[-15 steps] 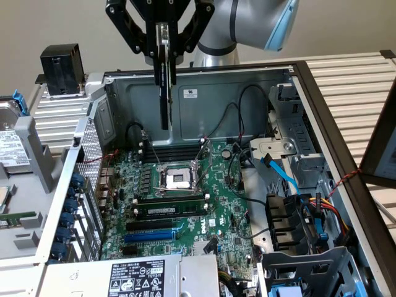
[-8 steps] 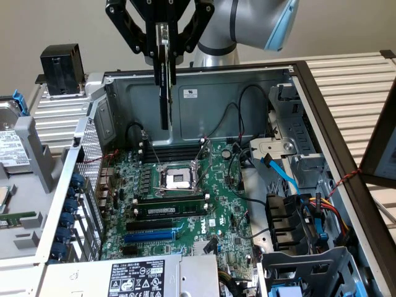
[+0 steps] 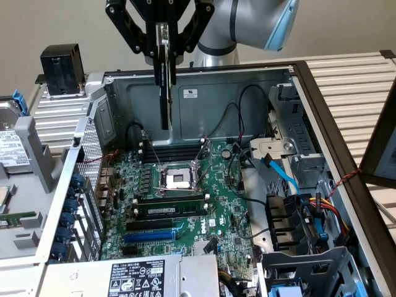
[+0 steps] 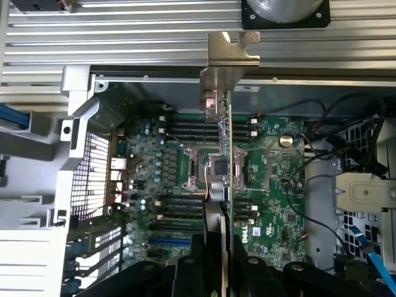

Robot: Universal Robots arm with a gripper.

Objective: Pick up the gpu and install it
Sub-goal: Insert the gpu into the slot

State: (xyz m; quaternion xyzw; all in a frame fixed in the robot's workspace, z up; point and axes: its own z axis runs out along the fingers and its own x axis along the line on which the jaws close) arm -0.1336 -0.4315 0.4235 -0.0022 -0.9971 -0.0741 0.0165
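Observation:
My gripper (image 3: pixel 162 44) hangs at the top of the exterior view, shut on the gpu (image 3: pixel 164 80). The card is held edge-on and hangs straight down, above the far part of the open computer case. In the wrist view the gpu (image 4: pixel 226 154) is a thin green edge running away from the black fingers (image 4: pixel 185 278), and its silver bracket (image 4: pixel 230 59) is at the far end. Below lies the green motherboard (image 3: pixel 185 192) with its processor socket (image 3: pixel 175 179) and a blue expansion slot (image 3: pixel 150 235). The card is clear of the board, touching nothing.
The case's back wall (image 3: pixel 210 102) stands just behind the card. A drive cage with blue and coloured cables (image 3: pixel 303 216) fills the exterior view's right. A power supply (image 3: pixel 139 278) sits at the front, and a hard drive (image 3: pixel 9 145) and a black box (image 3: pixel 60 68) lie outside the case.

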